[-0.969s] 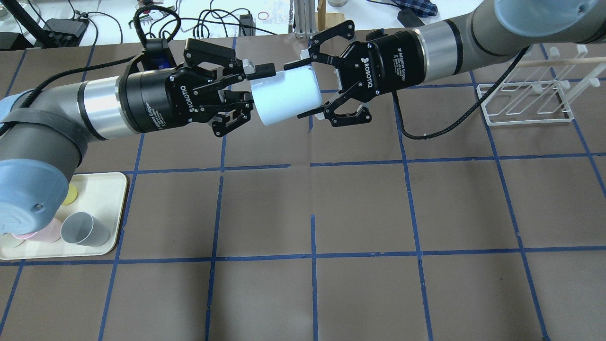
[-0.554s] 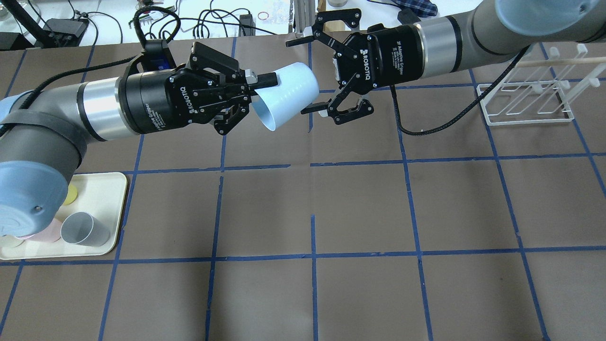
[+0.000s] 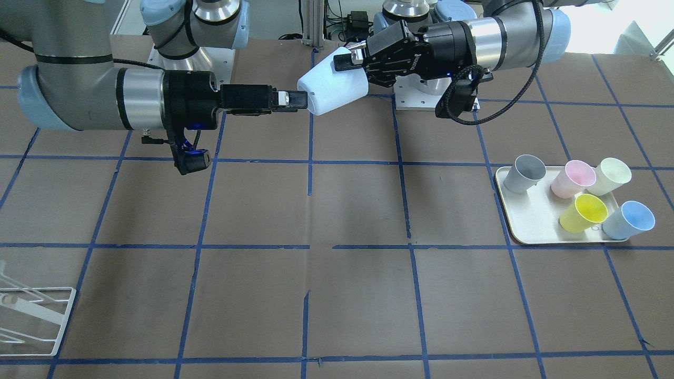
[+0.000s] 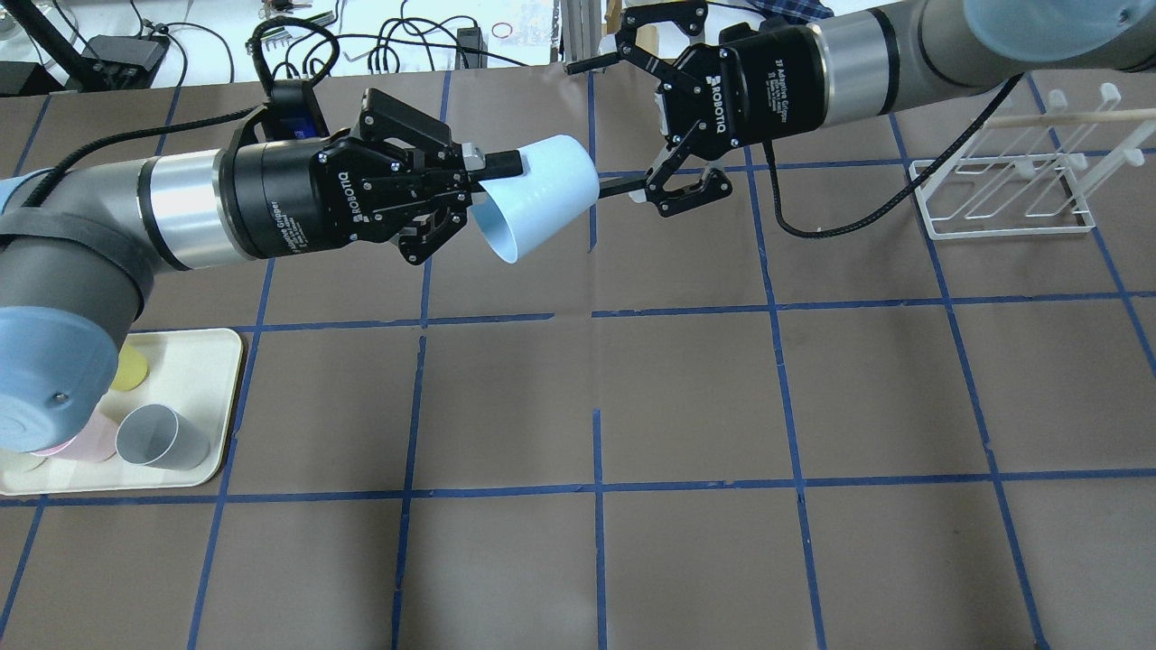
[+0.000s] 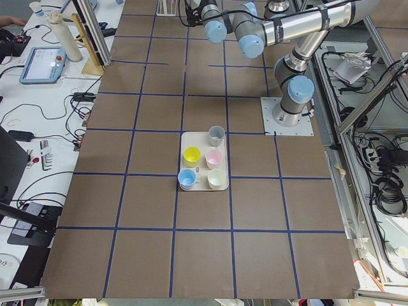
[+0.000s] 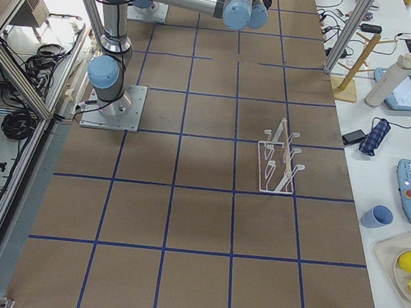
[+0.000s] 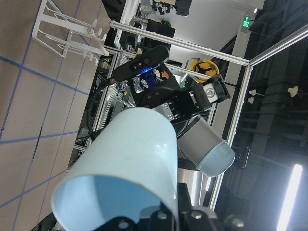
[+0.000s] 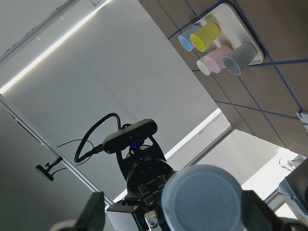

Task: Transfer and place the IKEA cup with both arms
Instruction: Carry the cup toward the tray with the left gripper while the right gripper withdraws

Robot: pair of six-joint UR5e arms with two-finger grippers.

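The pale blue IKEA cup (image 4: 542, 190) hangs in the air above the table's far middle, on its side with its mouth toward my left arm. My left gripper (image 4: 504, 163) is shut on the cup's rim; it also shows in the front-facing view (image 3: 343, 61). My right gripper (image 4: 587, 129) is open wide, its fingers apart from the cup, with the cup's base (image 8: 202, 197) just ahead between them. The left wrist view shows the cup (image 7: 125, 163) close up. A second pale blue cup (image 3: 629, 220) stands on the tray (image 3: 526, 223).
The cream tray at the table's left also holds a grey cup (image 3: 524, 173), a pink cup (image 3: 571, 179), a cream cup (image 3: 611, 176) and a yellow cup (image 3: 584, 213). A white wire rack (image 4: 1002, 194) stands at the far right.
The right gripper has opened wider and drawn back to the right, off the cup. The cup has turned a little in the left gripper's hold.
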